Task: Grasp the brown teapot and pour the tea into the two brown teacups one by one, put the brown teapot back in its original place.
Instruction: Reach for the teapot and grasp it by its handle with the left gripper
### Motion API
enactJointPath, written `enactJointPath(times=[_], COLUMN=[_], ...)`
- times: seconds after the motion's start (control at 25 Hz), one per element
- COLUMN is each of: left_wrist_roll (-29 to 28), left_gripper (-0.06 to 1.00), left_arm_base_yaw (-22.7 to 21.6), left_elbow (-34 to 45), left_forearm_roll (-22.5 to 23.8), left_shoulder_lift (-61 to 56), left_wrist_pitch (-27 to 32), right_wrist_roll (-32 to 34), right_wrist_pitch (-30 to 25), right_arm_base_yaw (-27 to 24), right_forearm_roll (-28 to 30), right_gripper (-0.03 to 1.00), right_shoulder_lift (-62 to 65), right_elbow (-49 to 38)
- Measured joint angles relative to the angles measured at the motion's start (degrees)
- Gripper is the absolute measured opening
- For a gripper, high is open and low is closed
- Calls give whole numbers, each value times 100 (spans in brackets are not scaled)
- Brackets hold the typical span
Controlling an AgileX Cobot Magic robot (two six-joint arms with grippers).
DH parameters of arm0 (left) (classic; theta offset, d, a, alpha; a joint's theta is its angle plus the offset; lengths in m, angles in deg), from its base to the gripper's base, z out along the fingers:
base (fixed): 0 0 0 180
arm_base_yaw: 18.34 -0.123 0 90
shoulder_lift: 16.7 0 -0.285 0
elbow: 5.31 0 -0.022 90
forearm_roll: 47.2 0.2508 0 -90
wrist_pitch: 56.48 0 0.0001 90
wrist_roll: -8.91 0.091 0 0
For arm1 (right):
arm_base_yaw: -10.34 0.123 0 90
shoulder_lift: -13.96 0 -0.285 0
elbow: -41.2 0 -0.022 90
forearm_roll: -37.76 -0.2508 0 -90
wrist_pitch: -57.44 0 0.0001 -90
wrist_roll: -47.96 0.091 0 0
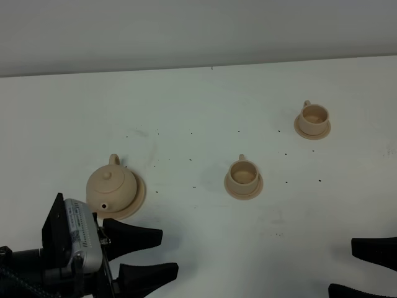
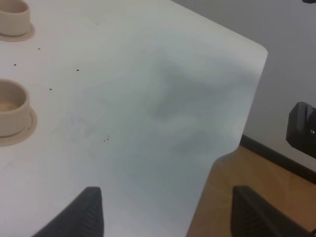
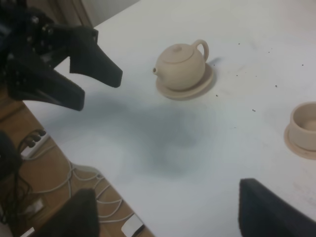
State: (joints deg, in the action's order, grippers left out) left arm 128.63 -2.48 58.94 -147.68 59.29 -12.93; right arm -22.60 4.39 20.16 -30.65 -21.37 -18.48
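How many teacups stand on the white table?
2. The near teacup sits mid-table, right of the teapot; the far teacup sits farther back, to the right. None seems hidden.

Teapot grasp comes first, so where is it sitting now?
In the high view the teapot sits on its saucer at the left, just beyond the open left gripper and left of the nearer cup.

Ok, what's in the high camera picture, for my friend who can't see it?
A tan teapot sits on a saucer at the left of a white table, with two small matching cups on smaller saucers to its right. The black left gripper and right gripper are open and empty at the near edge.
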Motion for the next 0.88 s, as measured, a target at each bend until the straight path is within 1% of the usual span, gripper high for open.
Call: enactJointPath(times=[0.72,0.8,0.88], left_wrist_roll=[0,0,0], left_gripper=[57,57,57], left_arm_base_yaw=[0,0,0], left_elbow=[0,0,0], left_forearm_roll=[0,0,0], left_shoulder_lift=[0,0,0], left_wrist_pitch=[0,0,0], right_wrist_roll=[6,0,0], right_wrist_pitch=[10,114,345], right_arm_base_yaw=[0,0,0], right_forearm_roll=[-17,-127,-168], right_gripper=[59,59,59], right_shoulder_lift=[0,0,0], right_elbow=[0,0,60])
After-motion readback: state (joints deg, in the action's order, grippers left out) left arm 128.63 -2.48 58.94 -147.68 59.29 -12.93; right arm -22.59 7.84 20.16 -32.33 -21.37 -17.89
